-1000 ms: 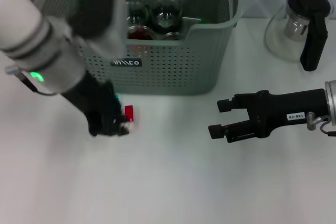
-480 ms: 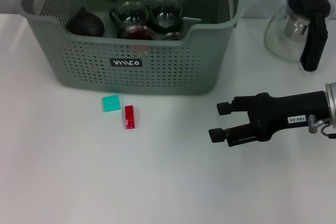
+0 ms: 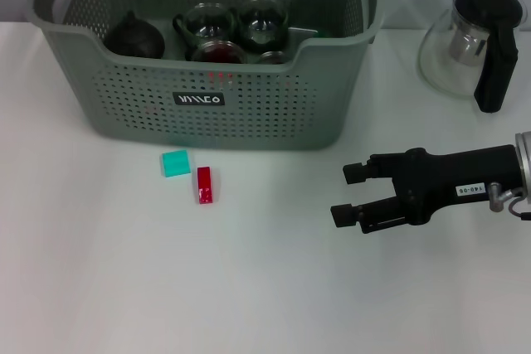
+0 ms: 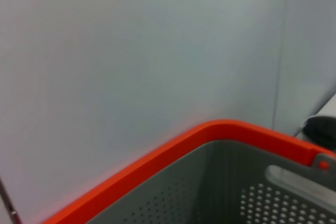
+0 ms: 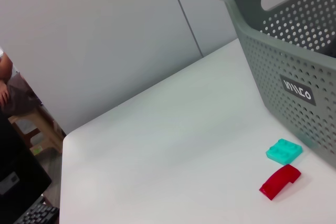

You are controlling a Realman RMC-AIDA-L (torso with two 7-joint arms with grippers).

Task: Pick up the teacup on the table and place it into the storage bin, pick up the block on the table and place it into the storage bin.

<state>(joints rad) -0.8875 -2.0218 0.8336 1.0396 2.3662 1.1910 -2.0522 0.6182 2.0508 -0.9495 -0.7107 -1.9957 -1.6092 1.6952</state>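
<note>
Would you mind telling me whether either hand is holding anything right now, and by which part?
The right hand is open over the table, holding nothing. The left hand is out of view, so its hold cannot be told.

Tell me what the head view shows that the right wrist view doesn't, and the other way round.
Only the head view shows the right gripper, open above the table, the glass teacups and dark teapot inside the storage bin, and the glass pitcher. Only the right wrist view shows the table's far edge and the room beyond. Both show the bin, the teal block and the red block.
</note>
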